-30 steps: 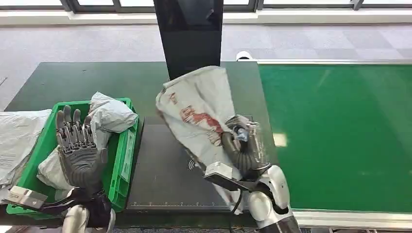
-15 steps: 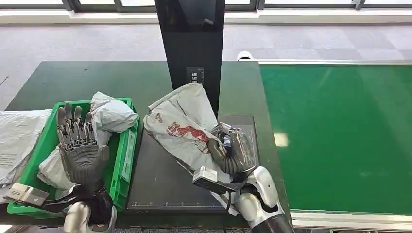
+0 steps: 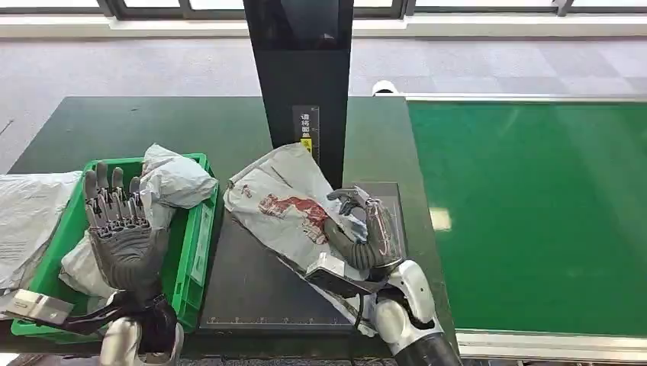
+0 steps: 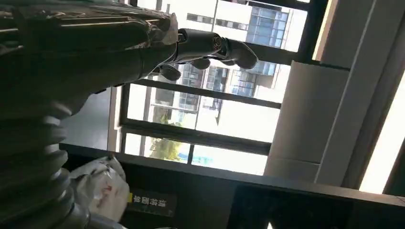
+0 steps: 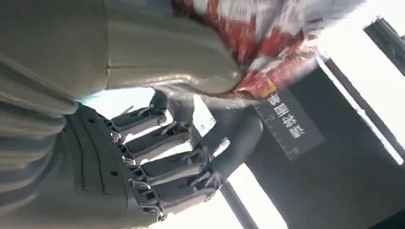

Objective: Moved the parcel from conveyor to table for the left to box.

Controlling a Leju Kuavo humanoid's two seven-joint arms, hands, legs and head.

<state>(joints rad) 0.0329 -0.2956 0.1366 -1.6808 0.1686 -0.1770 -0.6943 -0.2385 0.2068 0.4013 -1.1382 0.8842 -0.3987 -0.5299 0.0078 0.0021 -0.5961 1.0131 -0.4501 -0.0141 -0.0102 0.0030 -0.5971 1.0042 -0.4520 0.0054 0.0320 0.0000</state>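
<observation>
The parcel, a grey bag with red print, lies slanted on the black pad in the middle of the dark table. My right hand holds its near right edge, thumb above and fingers curled under it. The right wrist view has the parcel pressed against the thick thumb, with a dark finger reaching up to it. My left hand hovers over the green crate, fingers straight and apart, holding nothing. Its fingers stretch out in the left wrist view.
Crumpled grey bags lie in the crate, and more bags sit to its left. A black post with a label stands just behind the parcel. The green conveyor runs along the right.
My right hand has lowered the parcel from nearly upright down onto the black pad, revealing the post's label. The left hand has barely moved.
</observation>
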